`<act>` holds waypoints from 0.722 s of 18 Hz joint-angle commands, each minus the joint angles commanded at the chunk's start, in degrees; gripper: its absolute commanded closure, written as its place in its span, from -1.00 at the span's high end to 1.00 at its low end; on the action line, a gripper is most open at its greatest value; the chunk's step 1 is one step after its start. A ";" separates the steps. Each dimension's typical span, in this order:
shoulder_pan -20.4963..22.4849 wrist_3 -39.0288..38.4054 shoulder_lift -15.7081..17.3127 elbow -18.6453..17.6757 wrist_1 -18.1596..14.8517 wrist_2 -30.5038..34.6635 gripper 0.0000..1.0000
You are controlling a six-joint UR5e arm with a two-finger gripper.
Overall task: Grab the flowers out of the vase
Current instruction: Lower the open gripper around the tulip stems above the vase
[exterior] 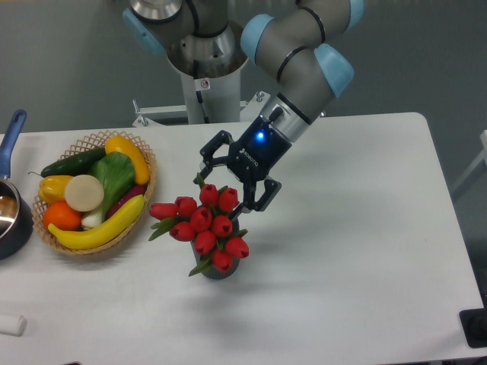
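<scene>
The flowers (204, 226) stand in the vase (219, 268), light and soft-headed. The gripper (230, 190) hovers at their top with jaws spread wide, empty; gripping the bunched stems looks safest.

**White Table Against a Grey Wall**

A white table (365, 251) with rounded corners, filling most of the view from near edge to far. Behind it, a plain blue-grey wall (61, 53), evenly and softly lit, no hard shadows. At the far side, a white pedestal column (204, 95) on a bolted metal bracket (152, 115). At the near right corner, a small dark fitting (475, 327), cut off by the frame. At the right edge, a pale slanted bar (475, 167).
</scene>
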 joint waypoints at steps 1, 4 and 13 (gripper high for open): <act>0.00 0.00 -0.35 0.09 0.26 -0.09 1.00; -0.09 -0.09 -1.58 1.14 0.36 -0.09 1.00; -1.76 -0.09 -3.34 1.84 0.44 -0.09 1.00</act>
